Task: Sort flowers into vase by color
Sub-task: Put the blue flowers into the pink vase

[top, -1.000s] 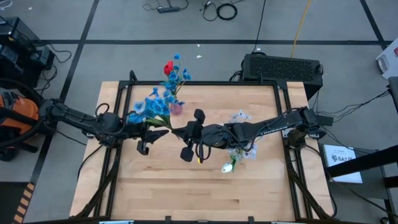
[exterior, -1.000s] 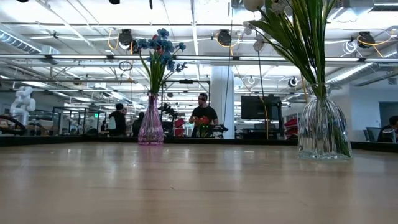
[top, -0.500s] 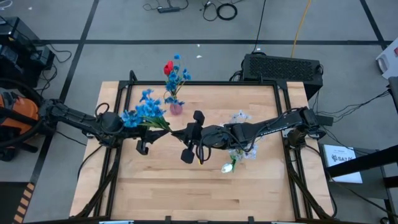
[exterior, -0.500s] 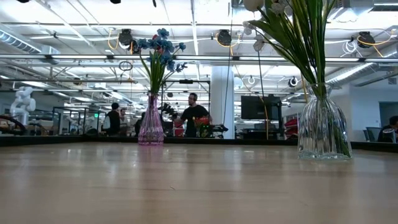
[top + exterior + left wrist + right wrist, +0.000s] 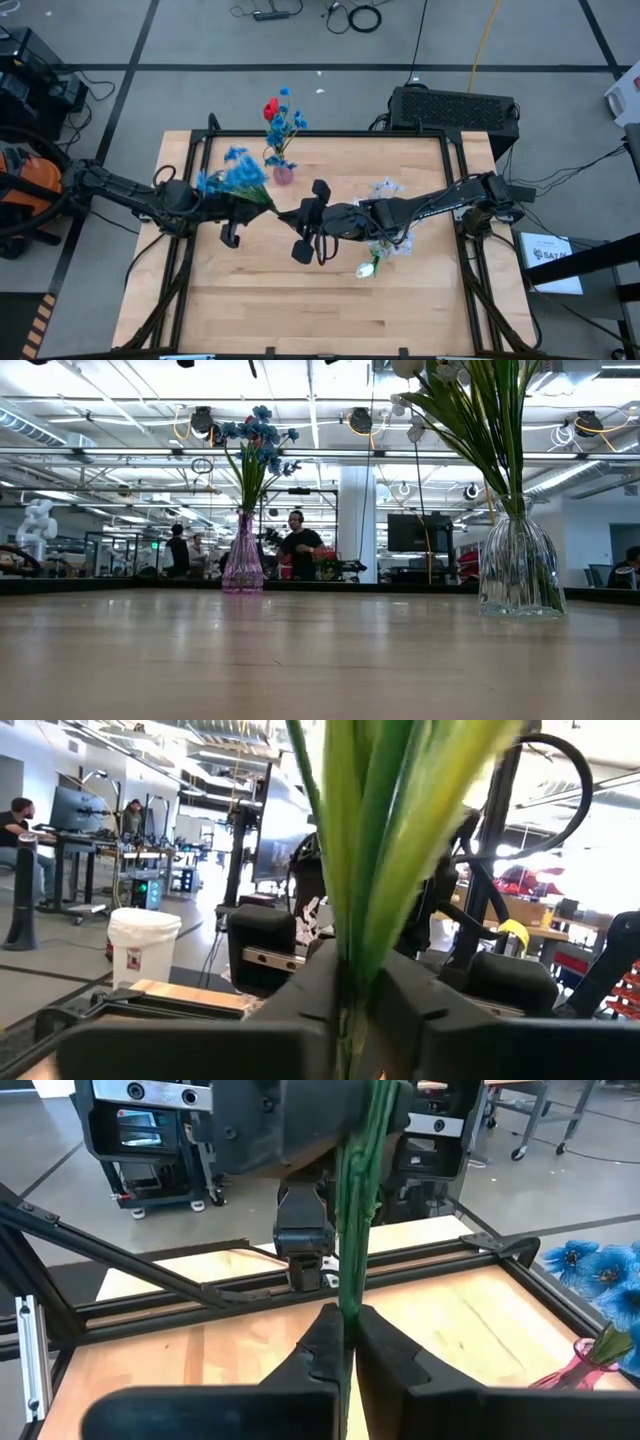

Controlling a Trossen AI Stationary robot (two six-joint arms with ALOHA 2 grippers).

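Pink vase [image 5: 283, 175] holds blue sprays + red bud. Clear vase [image 5: 520, 568], to its right, holds white flowers. Left claw [image 5: 243, 199] beside pink vase, clamped on blue spray stems [image 5: 365, 860]; right claw [image 5: 297, 213] pinched on the same stems.

Open workshop hall, grey floor
Ceiling lights [image 5: 330, 380] glow overhead; cables [image 5: 355, 16] lie on the floor; people [image 5: 297, 545] stand at distant benches.

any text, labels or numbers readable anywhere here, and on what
"SAZ...": partial dark print on the white box off the table's right edge; the rest is too small to read.
Label on the white bucket: blurred, unreadable.
White stickers on the dark equipment: too small to read.
Nothing else legible.
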